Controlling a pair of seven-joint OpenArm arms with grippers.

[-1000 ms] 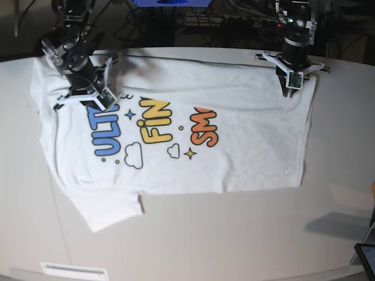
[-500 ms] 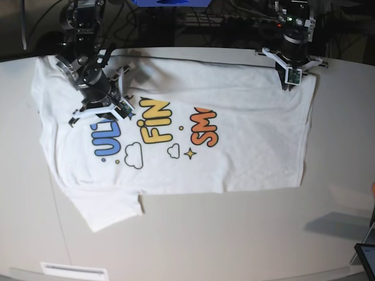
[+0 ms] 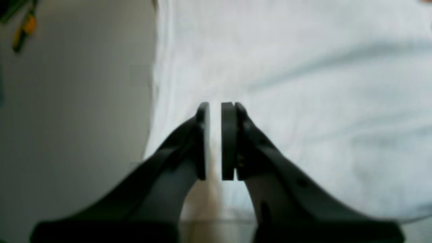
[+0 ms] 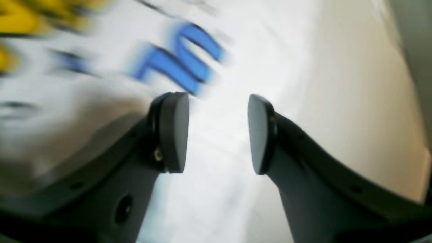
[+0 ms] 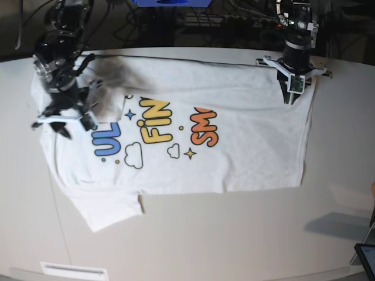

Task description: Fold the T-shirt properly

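Folding had barely begun: the shirt [image 5: 176, 134] lay spread on the table [image 5: 246, 234], print up, with the far long side folded over on top so the lettering was cut off (the lower-left sleeve still stuck out, unfolded). The right gripper [image 4: 217, 133] hung with jaws apart and nothing between them, over the cloth beside the blue letters near the collar end, while the left gripper [image 3: 215, 141] sat at the far hem corner with pads nearly together; whether any cloth was pinched there could not be told. By the look of it, the near side with its sleeve and the crosswise folds remained to do.
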